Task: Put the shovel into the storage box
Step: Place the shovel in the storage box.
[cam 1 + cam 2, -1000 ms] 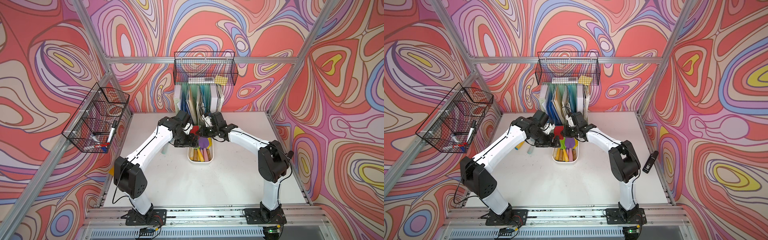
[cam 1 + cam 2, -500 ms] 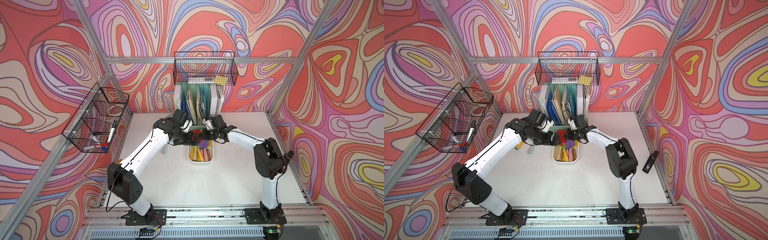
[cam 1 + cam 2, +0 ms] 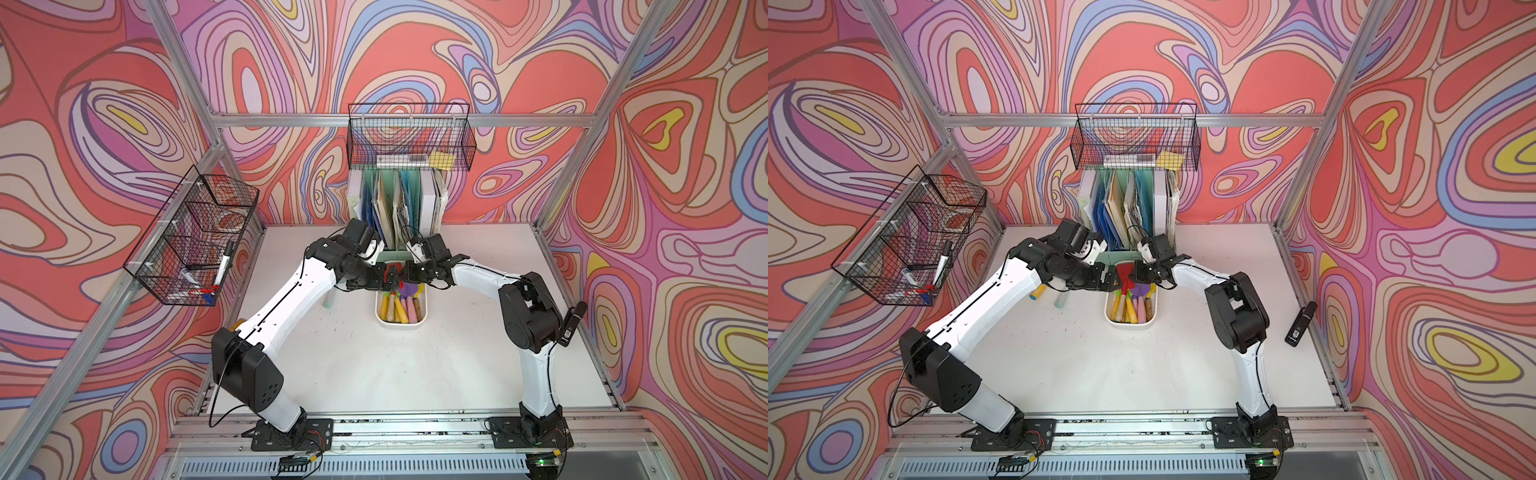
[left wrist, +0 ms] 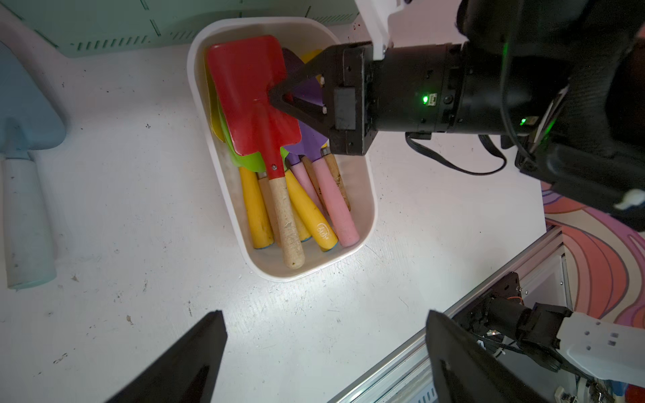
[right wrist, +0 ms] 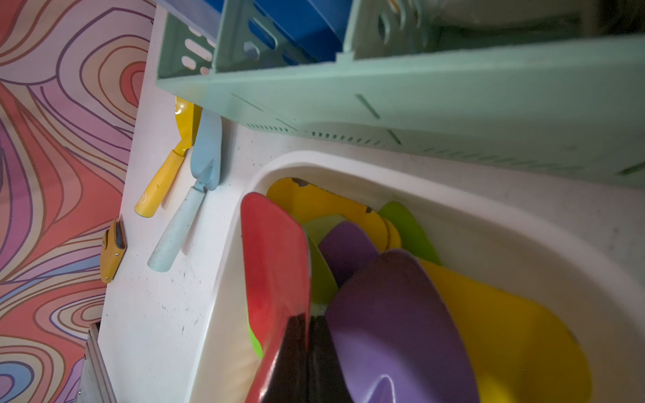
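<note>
- The white tabletop (image 4: 139, 209) carries the shallow white plastic storage box (image 4: 279, 274), just beside a mint-green file holder (image 4: 104, 28).
- The red flat-bladed shovel (image 4: 251, 104), wooden-handled, lies inside the box atop other shovels (image 4: 335, 195).
- It appears rigid and light. The painted blade is probably slick, so the rough handle is the surer hold.
- The right gripper (image 4: 274, 97) is clamped on the blade's edge.
- The left gripper (image 4: 324, 314) stands wide apart, empty.

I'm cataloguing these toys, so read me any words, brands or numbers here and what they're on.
No text reads clearly enough to quote.
Yellow handle in the storage box: small white script logo, too blurred to read.
Black device on the table: white code label, too small to read.
</note>
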### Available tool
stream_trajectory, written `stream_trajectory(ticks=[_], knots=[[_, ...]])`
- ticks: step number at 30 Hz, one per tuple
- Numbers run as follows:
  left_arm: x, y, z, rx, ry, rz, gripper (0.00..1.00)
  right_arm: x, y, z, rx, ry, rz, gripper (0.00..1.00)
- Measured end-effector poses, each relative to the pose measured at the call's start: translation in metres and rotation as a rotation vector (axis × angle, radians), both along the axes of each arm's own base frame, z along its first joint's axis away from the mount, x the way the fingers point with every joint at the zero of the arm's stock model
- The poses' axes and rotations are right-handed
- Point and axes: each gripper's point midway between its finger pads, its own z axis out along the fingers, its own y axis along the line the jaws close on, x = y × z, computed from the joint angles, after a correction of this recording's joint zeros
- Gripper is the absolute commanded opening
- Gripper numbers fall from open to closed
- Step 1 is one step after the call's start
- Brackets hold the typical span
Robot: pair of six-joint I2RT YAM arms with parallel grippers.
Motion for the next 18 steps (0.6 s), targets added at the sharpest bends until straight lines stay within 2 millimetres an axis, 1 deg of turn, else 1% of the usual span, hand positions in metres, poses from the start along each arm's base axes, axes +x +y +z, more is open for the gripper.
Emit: stream_trajectory(ticks=[10,11,14,18], knots=[[0.0000,-0.0001,-0.0002,0.000,-0.001,-0.002,0.97,0.0023,0.0005,-0.0058,0.007,0.004,0.002,0.00],[0.0000,-0.0001,-0.0003,0.000,-0.001,-0.002,0.97,0.0023,0.0005,-0.0058,0.007,0.004,0.001,0.02],[-0.0002,-0.0001,-0.0006,0.000,0.000,-0.002,0.98,0.0022,0.0005,-0.0062,0.008,0.005,0.001,0.13],[-0.0002,-0.0002,-0.0006,-0.001,0.000,-0.002,0.98,0.0018,-0.0002,-0.0075,0.005,0.008,-0.002,0.20]])
